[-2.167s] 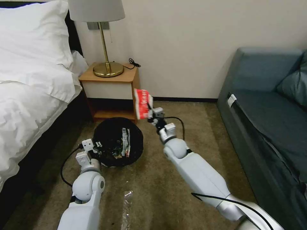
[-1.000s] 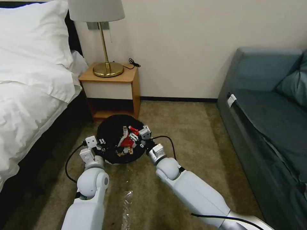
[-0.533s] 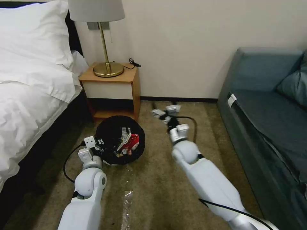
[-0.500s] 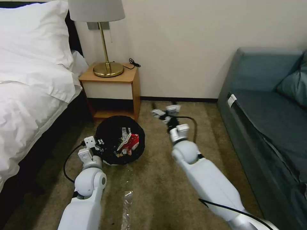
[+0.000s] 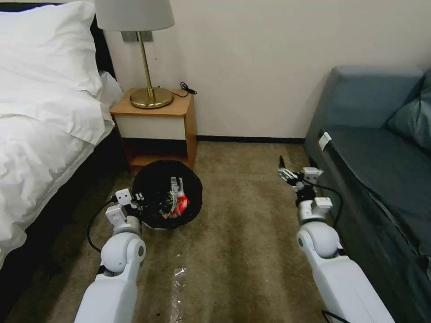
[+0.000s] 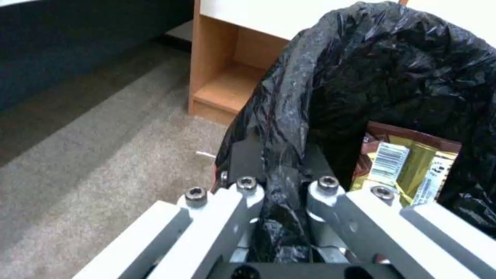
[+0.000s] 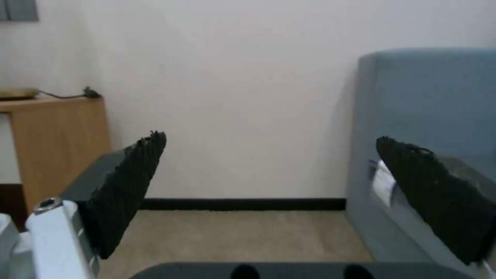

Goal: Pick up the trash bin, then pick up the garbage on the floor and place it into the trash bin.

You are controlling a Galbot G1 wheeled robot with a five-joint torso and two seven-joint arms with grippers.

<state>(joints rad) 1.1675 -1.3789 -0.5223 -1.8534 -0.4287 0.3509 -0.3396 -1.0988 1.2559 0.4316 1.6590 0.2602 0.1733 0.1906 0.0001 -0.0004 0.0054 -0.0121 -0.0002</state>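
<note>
Left tool (image 5: 137, 202) pinching the near rim of the trash bin (image 5: 155, 188), its fingers (image 6: 243, 193) pressed on the crinkled black liner, with the bin held up off the carpet beside the front corner of the nightstand (image 5: 155, 123) and near the bed (image 5: 40, 143). Garbage inside the bin: a red snack packet (image 5: 181, 204) and a yellow-silver wrapper (image 6: 408, 164). Right tool (image 5: 294, 175) spread and holding nothing, raised above the carpet close to the front edge of the sofa (image 5: 377, 170), well apart from the bin
</note>
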